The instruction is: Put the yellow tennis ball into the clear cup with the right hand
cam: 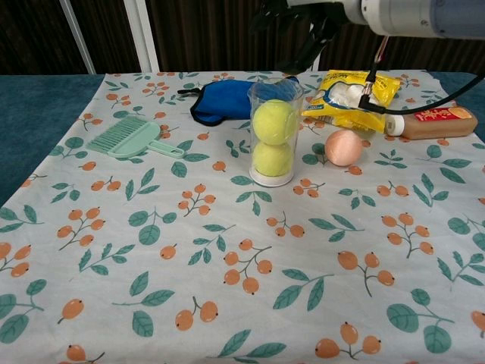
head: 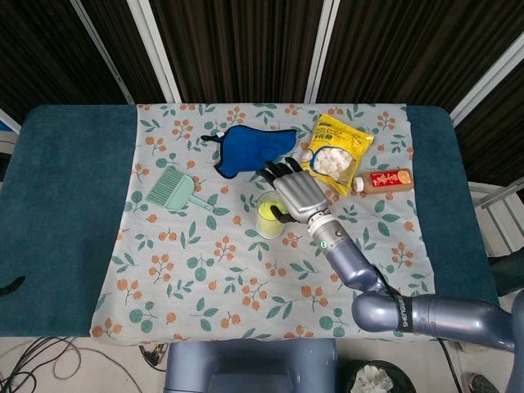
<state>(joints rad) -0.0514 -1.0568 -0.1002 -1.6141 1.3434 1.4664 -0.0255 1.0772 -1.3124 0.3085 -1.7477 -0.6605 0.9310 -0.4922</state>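
Observation:
The clear cup (cam: 273, 130) stands upright on the floral cloth and holds two yellow tennis balls, one (cam: 274, 121) stacked on the other (cam: 271, 159). From the head view the cup (head: 266, 214) shows yellow inside. My right hand (head: 296, 191) hovers above and a little to the right of the cup, fingers spread, holding nothing; in the chest view the right hand (cam: 303, 23) is at the top edge, above the cup's rim. A bit of my left hand appears at the left edge of the head view.
A blue cloth (head: 252, 148) lies behind the cup, a green brush (head: 176, 190) to its left. A yellow snack bag (head: 334, 153), a small bottle (head: 383, 179) and a peach-coloured ball (cam: 343, 147) sit to the right.

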